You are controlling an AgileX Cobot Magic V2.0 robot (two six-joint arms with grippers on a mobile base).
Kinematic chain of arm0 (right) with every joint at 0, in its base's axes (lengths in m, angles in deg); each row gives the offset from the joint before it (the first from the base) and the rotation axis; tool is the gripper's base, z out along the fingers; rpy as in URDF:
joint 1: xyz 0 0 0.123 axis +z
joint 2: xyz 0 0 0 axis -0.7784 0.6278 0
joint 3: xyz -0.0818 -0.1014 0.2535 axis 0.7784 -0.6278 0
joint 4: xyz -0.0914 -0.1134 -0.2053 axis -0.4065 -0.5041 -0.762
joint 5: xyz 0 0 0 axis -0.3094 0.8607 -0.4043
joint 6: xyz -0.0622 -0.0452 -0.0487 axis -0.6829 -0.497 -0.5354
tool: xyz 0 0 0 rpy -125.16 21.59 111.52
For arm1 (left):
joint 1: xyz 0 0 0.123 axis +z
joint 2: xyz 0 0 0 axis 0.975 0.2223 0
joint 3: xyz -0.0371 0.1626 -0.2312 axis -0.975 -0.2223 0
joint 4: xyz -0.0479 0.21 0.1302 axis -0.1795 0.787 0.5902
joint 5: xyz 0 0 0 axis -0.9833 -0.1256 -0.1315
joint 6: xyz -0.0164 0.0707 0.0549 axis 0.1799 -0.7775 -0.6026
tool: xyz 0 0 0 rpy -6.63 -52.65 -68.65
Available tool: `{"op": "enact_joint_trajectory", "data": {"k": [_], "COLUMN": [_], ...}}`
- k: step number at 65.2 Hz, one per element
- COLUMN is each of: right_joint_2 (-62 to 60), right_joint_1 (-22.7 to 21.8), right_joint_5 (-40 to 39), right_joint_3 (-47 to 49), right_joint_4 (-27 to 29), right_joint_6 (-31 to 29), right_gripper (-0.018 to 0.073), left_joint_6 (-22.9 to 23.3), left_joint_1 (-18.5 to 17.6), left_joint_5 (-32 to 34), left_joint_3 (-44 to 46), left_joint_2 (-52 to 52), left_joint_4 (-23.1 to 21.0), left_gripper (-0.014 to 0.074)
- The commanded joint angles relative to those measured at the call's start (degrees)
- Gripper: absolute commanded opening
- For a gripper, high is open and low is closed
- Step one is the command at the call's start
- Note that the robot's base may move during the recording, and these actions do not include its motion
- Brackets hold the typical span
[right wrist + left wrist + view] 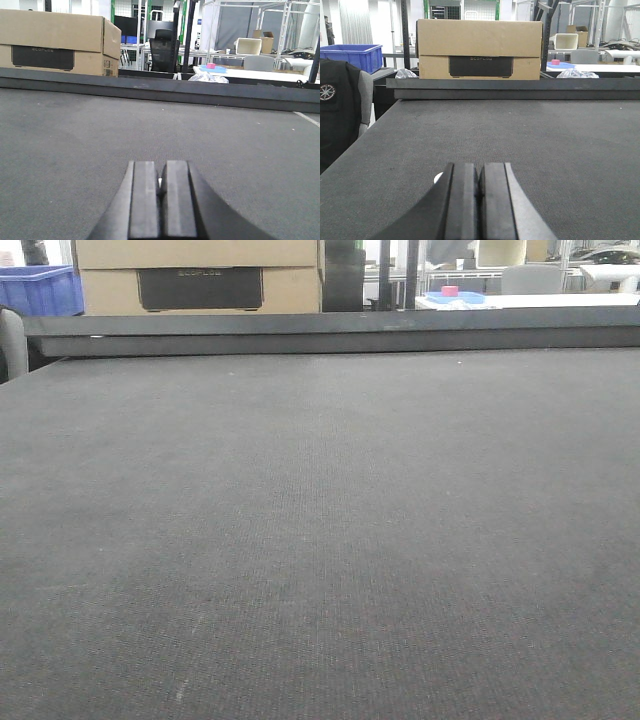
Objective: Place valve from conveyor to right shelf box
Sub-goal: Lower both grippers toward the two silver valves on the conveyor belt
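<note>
Task apparently not begun: conveyor [320,540] shows part of a white object, likely the valve, shelf box unseen; left claw [480,172] and right claw [161,170] pressed together, gripping nothing.

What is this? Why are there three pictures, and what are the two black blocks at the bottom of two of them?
These pictures come from a robot with two arms. One camera looks forward from its body and sees a wide grey conveyor belt, which is made to carry parts. The other two cameras sit on the robot's wrists. The black blocks are its pinchers: the left gripper and the right gripper. Both are squeezed shut with nothing between them. A white object, likely the valve, is partly in sight on the belt, so there is something to pick up right now. Behind the belt stand a big cardboard box and a blue crate.
</note>
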Motion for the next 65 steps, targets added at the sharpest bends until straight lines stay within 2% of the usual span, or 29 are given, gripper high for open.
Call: {"op": "enact_joint_trajectory", "data": {"k": [1, 34, 54, 59, 65], "right_joint_2": [-0.5, -0.5, -0.5, -0.5, -0.5], "right_joint_1": [-0.4, -0.4, -0.4, -0.4, -0.4], "right_joint_5": [-1.3, -1.3, -5.8, -2.8, 6.5], "right_joint_3": [-0.1, -0.1, -0.1, 0.6, 5.3], "right_joint_4": [-0.4, -0.4, -0.5, -0.5, -0.5], "right_joint_6": [-0.3, -0.3, -0.3, -0.3, -0.3], "right_gripper": [-0.0168, -0.0168, -0.0168, -0.0168, -0.0168], "left_joint_6": [0.1, 0.1, 0.1, 0.1, 0.1], "left_joint_1": [0.1, 0.1, 0.1, 0.1, 0.1], "left_joint_5": [1.2, 1.2, 1.0, -0.8, -6.6], "left_joint_3": [0.1, 0.1, 0.1, 0.1, 4.0], "left_joint_2": [-0.2, -0.2, -0.2, -0.2, -0.2], "left_joint_4": [0.2, 0.2, -0.1, -0.6, -1.8], "left_gripper": [-0.0111, -0.0111, -0.0111, -0.0111, -0.0111]}}
